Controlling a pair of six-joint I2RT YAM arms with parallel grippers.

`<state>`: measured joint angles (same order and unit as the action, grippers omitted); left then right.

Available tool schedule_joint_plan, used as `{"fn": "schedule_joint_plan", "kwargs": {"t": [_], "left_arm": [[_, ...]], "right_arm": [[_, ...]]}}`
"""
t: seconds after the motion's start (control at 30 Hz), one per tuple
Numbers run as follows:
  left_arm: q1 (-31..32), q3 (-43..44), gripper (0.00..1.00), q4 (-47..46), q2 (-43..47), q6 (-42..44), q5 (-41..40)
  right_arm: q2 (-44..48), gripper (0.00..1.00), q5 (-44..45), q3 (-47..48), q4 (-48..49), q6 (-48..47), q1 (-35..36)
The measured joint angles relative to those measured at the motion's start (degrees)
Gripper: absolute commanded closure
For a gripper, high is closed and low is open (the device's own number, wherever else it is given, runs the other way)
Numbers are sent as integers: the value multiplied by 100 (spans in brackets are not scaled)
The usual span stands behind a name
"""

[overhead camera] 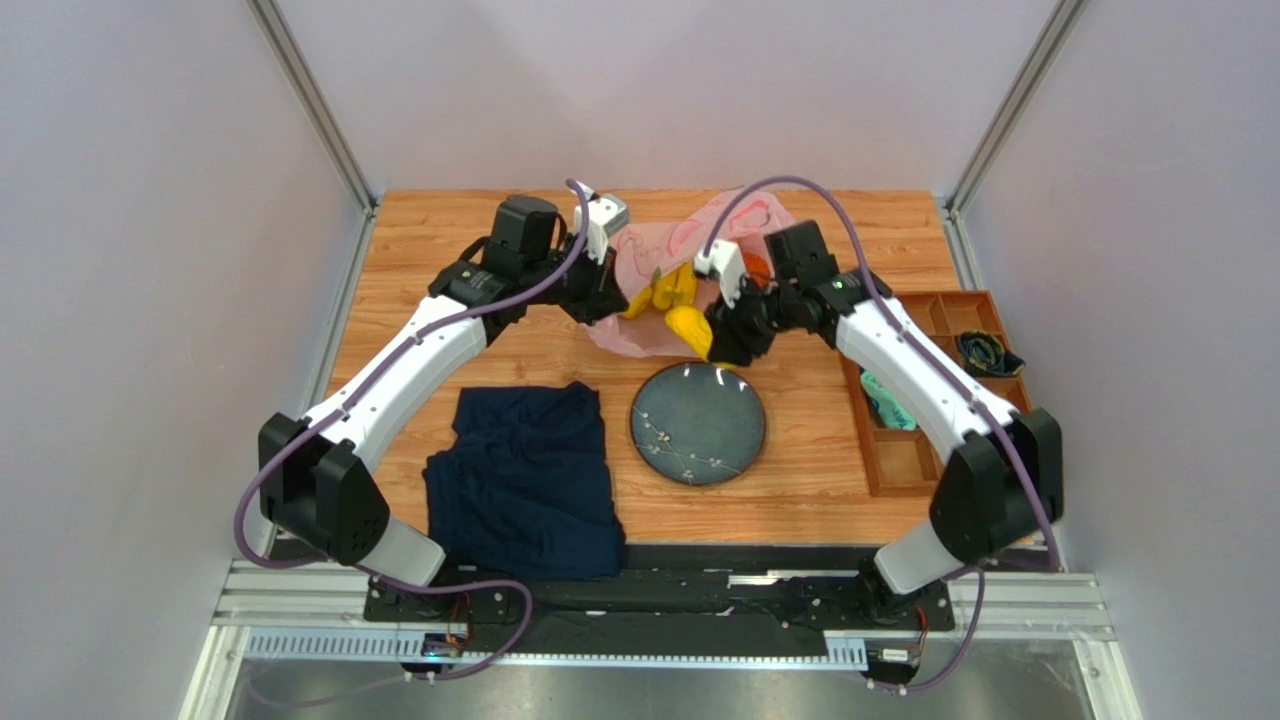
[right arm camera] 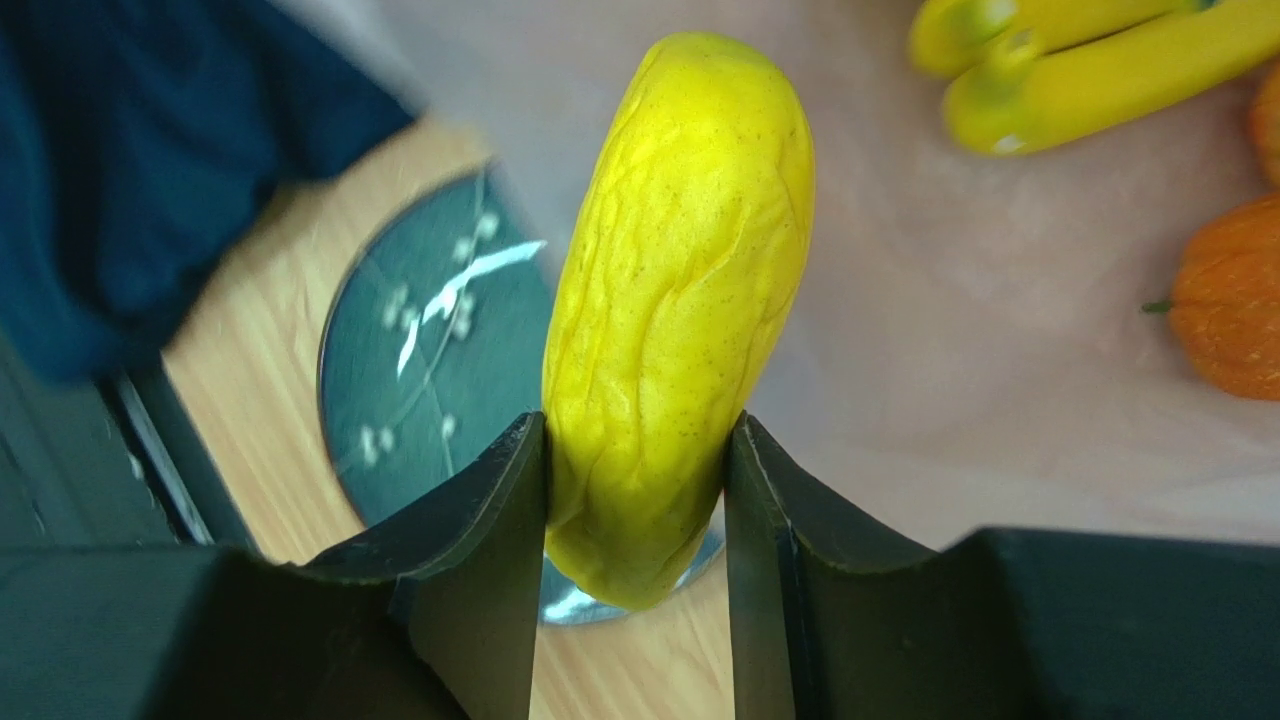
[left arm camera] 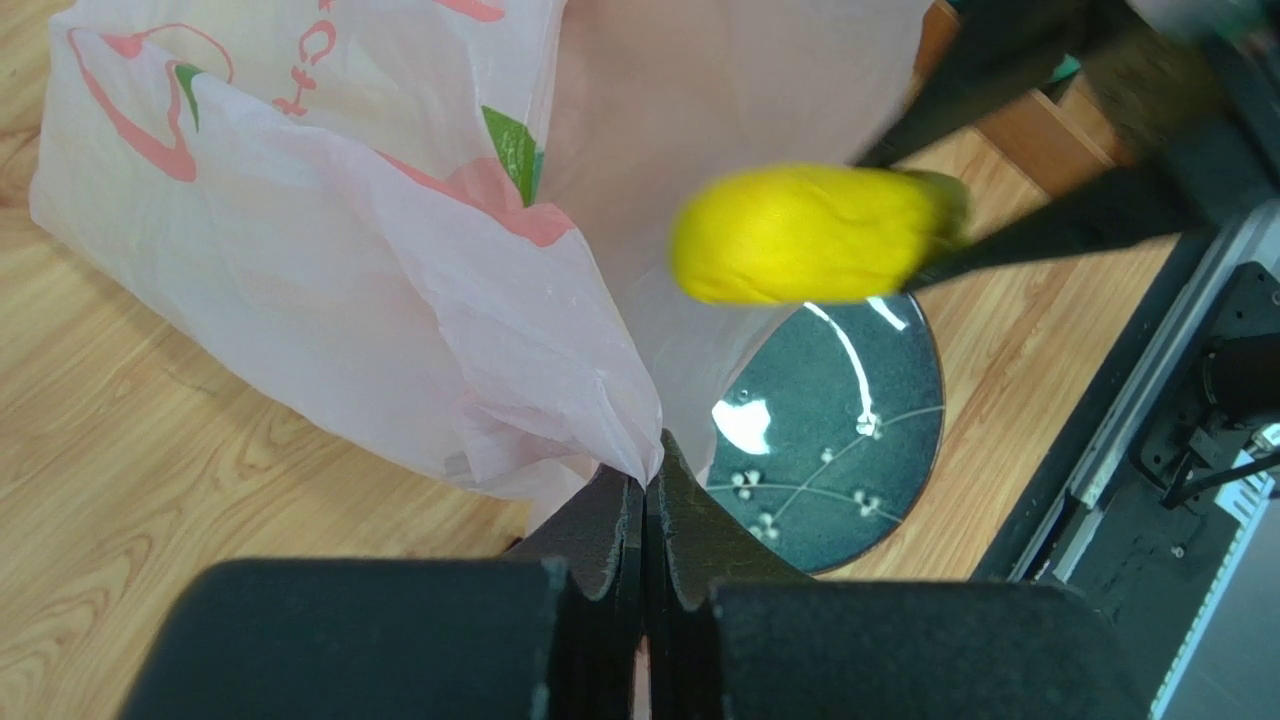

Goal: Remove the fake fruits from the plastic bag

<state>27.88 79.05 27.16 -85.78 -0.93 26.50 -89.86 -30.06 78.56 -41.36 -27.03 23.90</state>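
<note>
The pink plastic bag (overhead camera: pixel 661 248) lies at the back middle of the table, its edge (left arm camera: pixel 451 270) pinched in my shut left gripper (left arm camera: pixel 649 480). My right gripper (right arm camera: pixel 639 450) is shut on a long wrinkled yellow fruit (right arm camera: pixel 676 300), held in the air over the bag's mouth and the plate's far edge (left arm camera: pixel 819 233). A yellow banana bunch (right arm camera: pixel 1082 60) and an orange round fruit (right arm camera: pixel 1232 300) lie on the bag's film. From above, the banana bunch (overhead camera: pixel 666 288) and the held yellow fruit (overhead camera: pixel 688 327) show between the two grippers.
A dark round plate (overhead camera: pixel 697 425) sits just in front of the bag. A navy folded cloth (overhead camera: pixel 526 480) lies front left. A wooden tray (overhead camera: pixel 917 405) with small items stands along the right edge.
</note>
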Motion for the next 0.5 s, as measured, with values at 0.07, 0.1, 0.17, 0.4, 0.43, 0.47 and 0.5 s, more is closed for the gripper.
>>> {"fn": "schedule_joint_plan", "kwargs": {"t": [0.07,0.1,0.17,0.4,0.43,0.47,0.5], "left_arm": [[0,0,100,-2,0,-7,-7],[0,0,100,-4,0,-9,-11],[0,0,100,-7,0,-11,-17],[0,0,100,-46,0,-42,9],[0,0,100,-48,0,-46,13],[0,0,100,-50,0,-46,13],[0,0,100,-50,0,-46,13]], "right_arm": [[540,91,-33,-520,-195,-595,37],[841,91,-50,-780,-291,-911,52],[1375,91,-48,-1220,-450,-1550,74],[1499,91,177,-2269,-332,-2592,116],[1311,91,245,-2295,-243,-2564,125],[1084,91,337,-2295,-90,-2468,131],[975,91,382,-2295,4,-2406,138]]}}
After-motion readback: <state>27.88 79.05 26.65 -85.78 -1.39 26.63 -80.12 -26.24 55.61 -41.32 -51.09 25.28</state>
